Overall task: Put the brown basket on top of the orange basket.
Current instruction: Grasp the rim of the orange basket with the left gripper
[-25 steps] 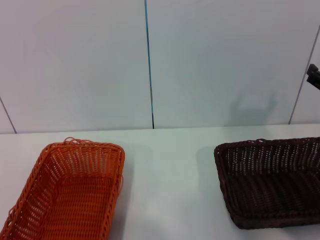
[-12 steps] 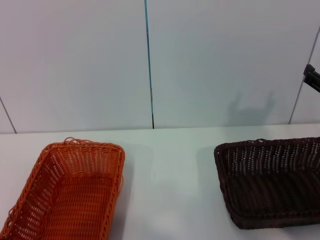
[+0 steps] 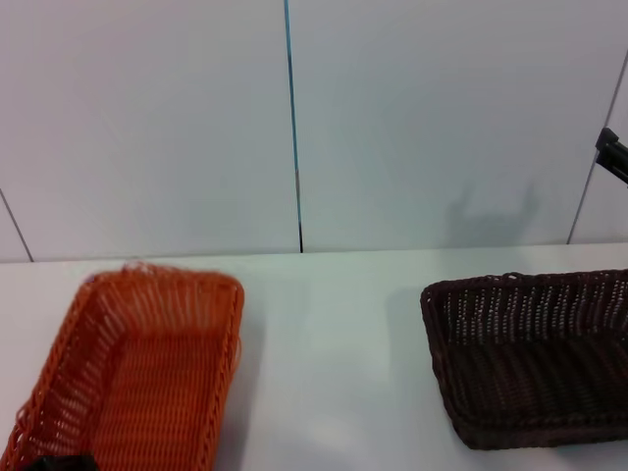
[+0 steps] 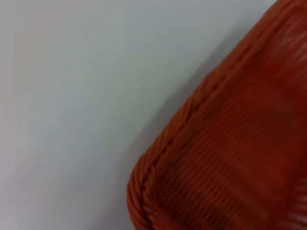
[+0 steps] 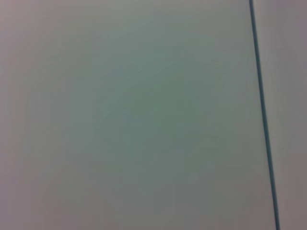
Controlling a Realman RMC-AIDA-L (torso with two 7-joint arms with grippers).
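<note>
White wall panels with a dark vertical seam (image 3: 292, 128) back the white table (image 3: 334, 353). On the table, the orange basket (image 3: 137, 373) sits at the robot's left and the brown basket (image 3: 535, 358) at its right, well apart. The left gripper (image 3: 61, 462) shows only as a dark tip at the orange basket's near edge. The right gripper (image 3: 612, 154) hangs above the brown basket. Finger state cannot be told for either.
</note>
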